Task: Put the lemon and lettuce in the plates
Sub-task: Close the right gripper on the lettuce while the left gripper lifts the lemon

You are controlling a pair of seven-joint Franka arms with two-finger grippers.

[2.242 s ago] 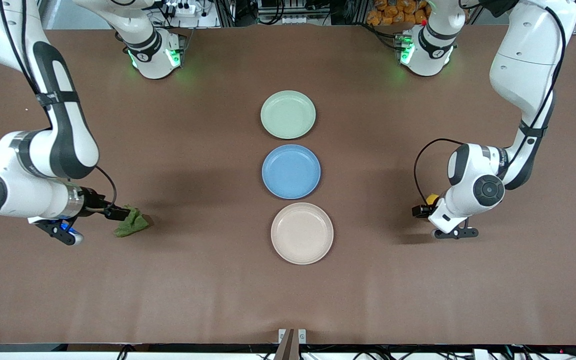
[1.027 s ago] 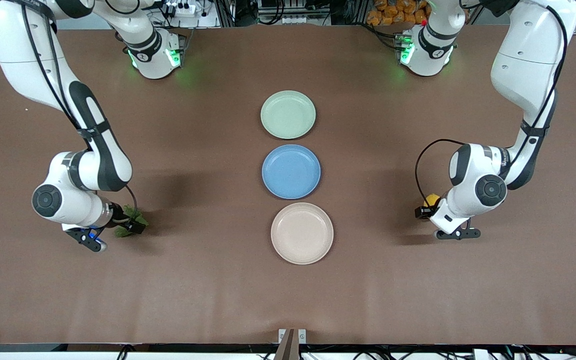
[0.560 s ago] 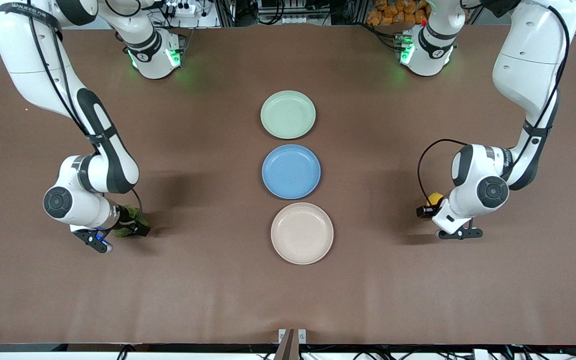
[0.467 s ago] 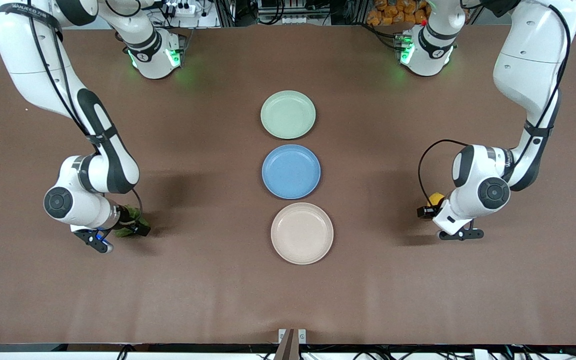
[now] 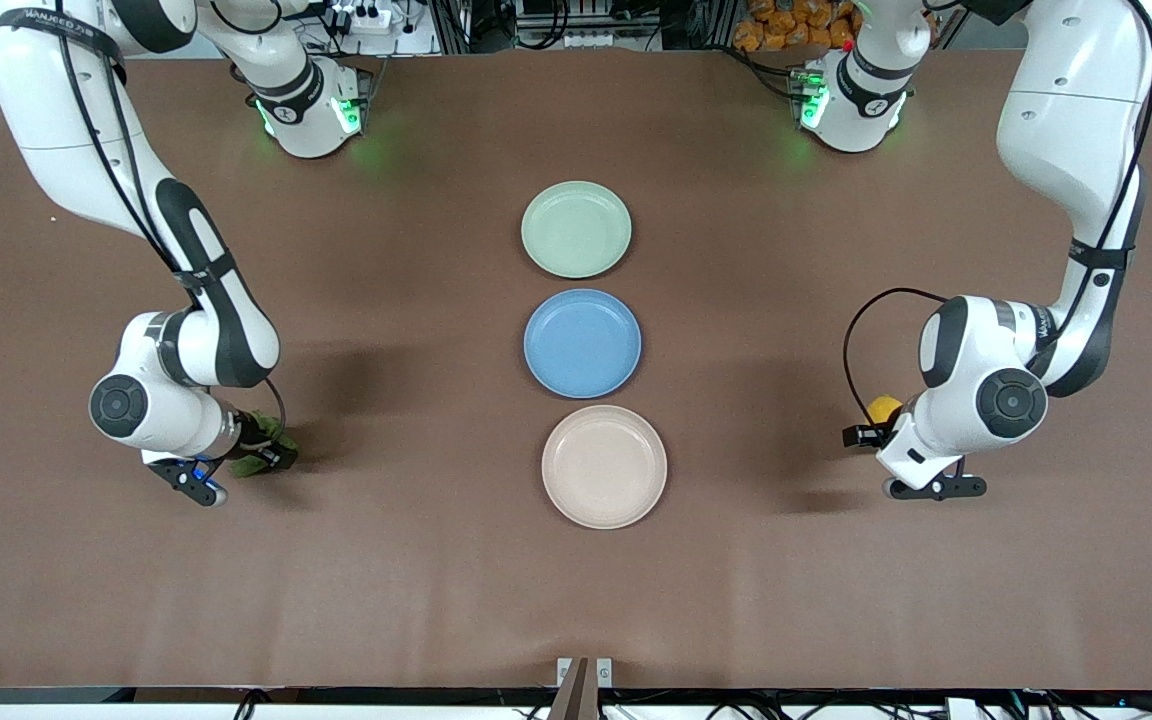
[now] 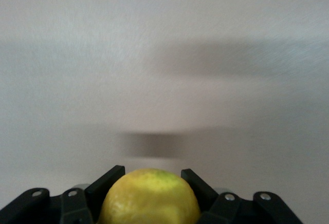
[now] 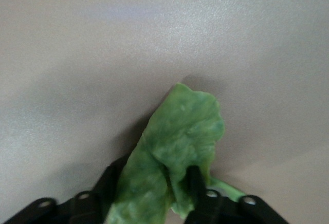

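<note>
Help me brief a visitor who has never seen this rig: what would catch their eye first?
Probably the three plates lined up mid-table: mint green plate nearest the bases, blue plate in the middle, beige plate nearest the front camera. Next, the bright lemon clamped in the left end effector toward the left arm's end of the table. Toward the right arm's end, the right end effector straddles the lettuce.

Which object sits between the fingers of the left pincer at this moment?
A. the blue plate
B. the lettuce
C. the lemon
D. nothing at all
C: in the left wrist view the yellow lemon sits between the black fingers of the left pincer, which is shut on it toward the left arm's end of the table.
</note>
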